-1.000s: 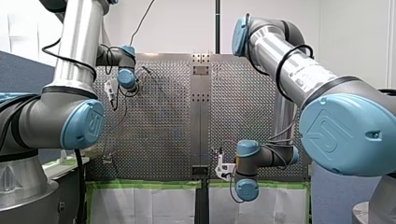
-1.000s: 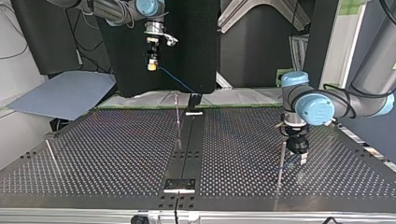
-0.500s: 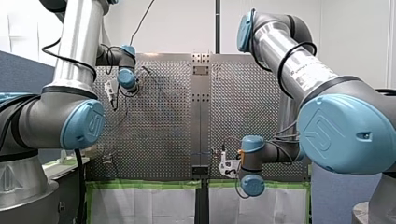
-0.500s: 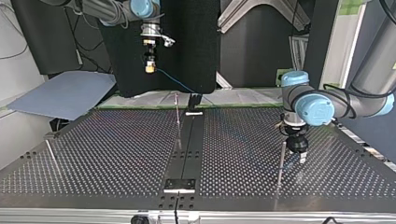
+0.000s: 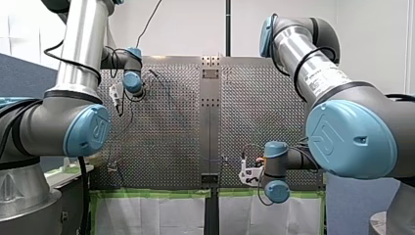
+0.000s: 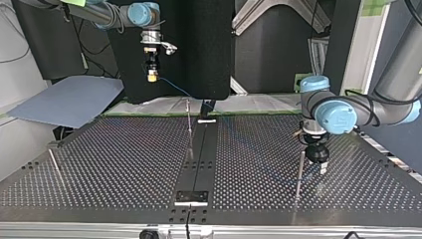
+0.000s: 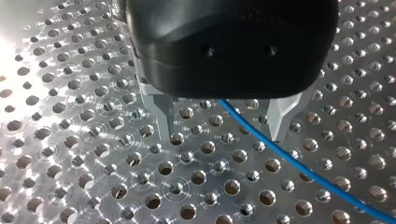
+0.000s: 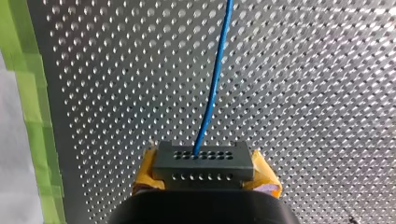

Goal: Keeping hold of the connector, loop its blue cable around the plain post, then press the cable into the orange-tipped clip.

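Note:
My right gripper (image 8: 204, 183) is shut on a dark grey connector (image 8: 203, 161), held between its yellow pads (image 8: 142, 179). The blue cable (image 8: 215, 79) runs straight ahead from it over the perforated plate. In the top view that gripper (image 6: 152, 74) hangs high at the back left, off the table, and the cable (image 6: 174, 88) slants down toward the middle. My left gripper (image 7: 223, 135) is open, metal fingers just above the plate, and the cable (image 7: 289, 161) passes under them untouched. In the top view it (image 6: 318, 167) stands beside a thin metal post (image 6: 300, 172).
A second thin post (image 6: 189, 127) stands near the dark centre strip (image 6: 199, 164), and a third (image 6: 54, 164) at the top view's left edge. A grey sheet (image 6: 69, 102) lies beyond the table's far left corner. Green tape (image 8: 35, 116) lines the plate's edge.
My right arm has carried the connector toward the top view's left, and to the right in the front view. My left arm has not moved.

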You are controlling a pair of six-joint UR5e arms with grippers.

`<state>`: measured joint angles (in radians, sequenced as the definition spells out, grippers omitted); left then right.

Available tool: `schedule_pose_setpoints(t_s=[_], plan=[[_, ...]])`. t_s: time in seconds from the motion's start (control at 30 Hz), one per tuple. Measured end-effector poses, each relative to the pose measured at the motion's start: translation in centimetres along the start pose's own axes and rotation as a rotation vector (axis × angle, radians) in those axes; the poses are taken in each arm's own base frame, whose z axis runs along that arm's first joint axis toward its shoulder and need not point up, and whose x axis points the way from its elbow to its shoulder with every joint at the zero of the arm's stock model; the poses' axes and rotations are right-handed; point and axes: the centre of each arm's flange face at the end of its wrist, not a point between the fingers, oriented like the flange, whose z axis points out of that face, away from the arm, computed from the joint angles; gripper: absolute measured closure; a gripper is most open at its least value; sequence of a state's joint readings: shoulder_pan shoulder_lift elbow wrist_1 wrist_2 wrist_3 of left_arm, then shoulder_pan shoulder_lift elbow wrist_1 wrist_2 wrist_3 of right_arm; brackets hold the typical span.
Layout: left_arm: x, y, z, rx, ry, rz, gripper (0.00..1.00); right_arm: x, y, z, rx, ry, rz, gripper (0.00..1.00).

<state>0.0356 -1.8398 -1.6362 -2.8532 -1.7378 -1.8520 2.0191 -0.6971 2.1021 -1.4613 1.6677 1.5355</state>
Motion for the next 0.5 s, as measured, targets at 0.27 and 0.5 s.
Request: schedule_pose_setpoints(t_s=[0.27,0.5], plan=[[-0.1,0.4,0.2,-0.008,-0.003,-0.057,0.0,-0.2,1.3,0.5,0.023,-0.009,-0.01,1.0],[-0.3,1.4,0.5,-0.022,-0.007,-0.127,0.0,-0.2,1.0,0.4,0.034,-0.013,-0.015,1.0]])
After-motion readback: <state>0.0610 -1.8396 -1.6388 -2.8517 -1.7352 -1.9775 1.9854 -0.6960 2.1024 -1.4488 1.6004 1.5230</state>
